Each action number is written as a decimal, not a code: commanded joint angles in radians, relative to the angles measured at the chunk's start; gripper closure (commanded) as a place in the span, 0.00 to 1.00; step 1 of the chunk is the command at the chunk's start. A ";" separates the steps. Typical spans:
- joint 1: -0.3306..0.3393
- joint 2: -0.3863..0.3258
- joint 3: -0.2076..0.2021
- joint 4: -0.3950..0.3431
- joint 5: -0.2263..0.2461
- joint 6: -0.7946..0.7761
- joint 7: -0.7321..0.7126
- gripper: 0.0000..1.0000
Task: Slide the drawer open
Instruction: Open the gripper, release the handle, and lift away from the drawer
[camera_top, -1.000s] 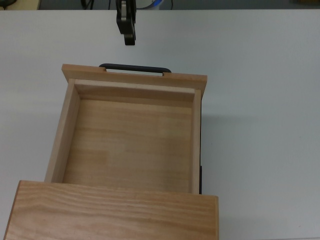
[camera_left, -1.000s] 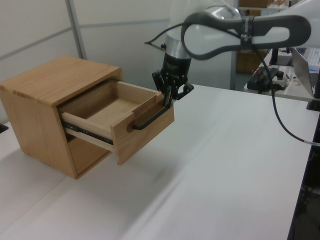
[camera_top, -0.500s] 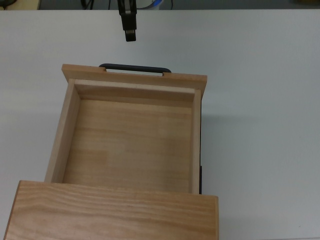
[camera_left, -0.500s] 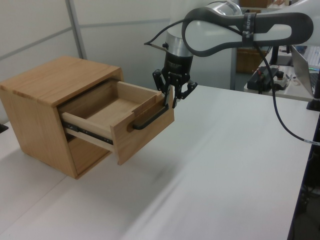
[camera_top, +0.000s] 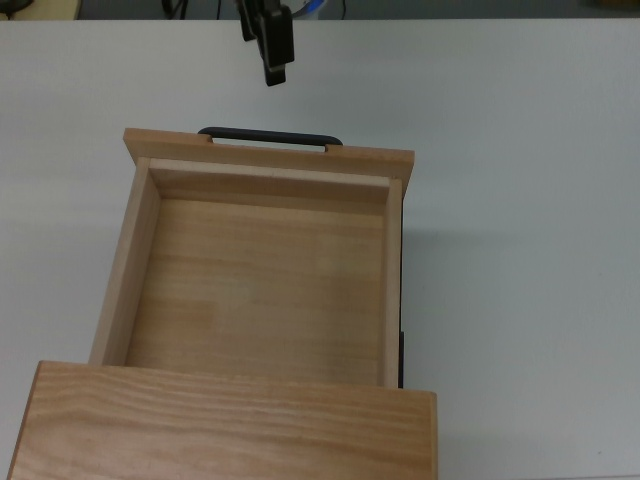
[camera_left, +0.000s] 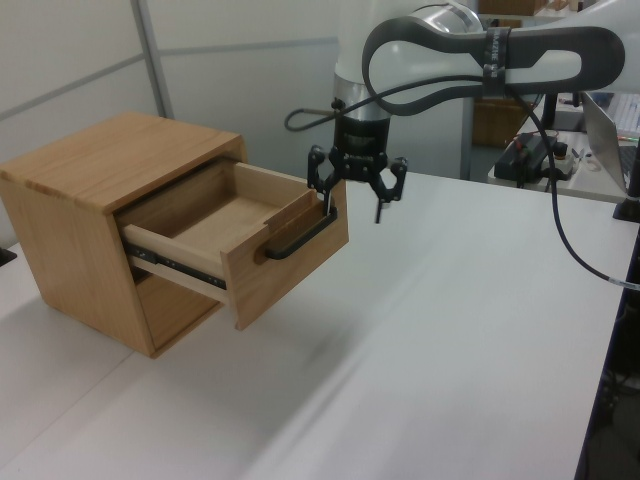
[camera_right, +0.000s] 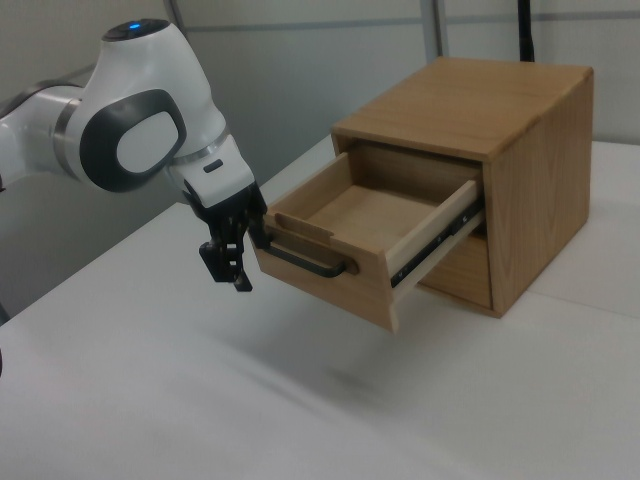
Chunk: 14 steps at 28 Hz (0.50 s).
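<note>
You are looking at the drawer (camera_left: 235, 235) standing well out of the cabinet (camera_left: 95, 180) on its runners, its bare wooden inside showing, so the slide looks to be done already. The claw (camera_left: 355, 200) is hanging just beyond the front panel, on the side away from the cabinet; in the top view it is sitting above the handle (camera_top: 268, 137), apart from it and slightly left of the bar's middle. The bar's long axis is running across the drawer front, crosswise to the pull. The claw's fingers are spreading wide and gripping nothing; in the left view one fingertip (camera_left: 326, 201) is still close by the handle's far end while the other is hanging free over the white counter (camera_left: 450, 300). Compared with a second ago, the claw is now wider apart and turned about its wrist, and it is drawing further off from the handle, while the drawer itself is not moving.
</note>
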 joint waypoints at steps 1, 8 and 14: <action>0.013 -0.006 -0.001 0.009 -0.039 -0.094 -0.228 0.00; 0.015 -0.008 0.001 0.009 -0.044 -0.148 -0.503 0.00; 0.014 -0.003 -0.001 0.009 -0.044 -0.174 -0.796 0.00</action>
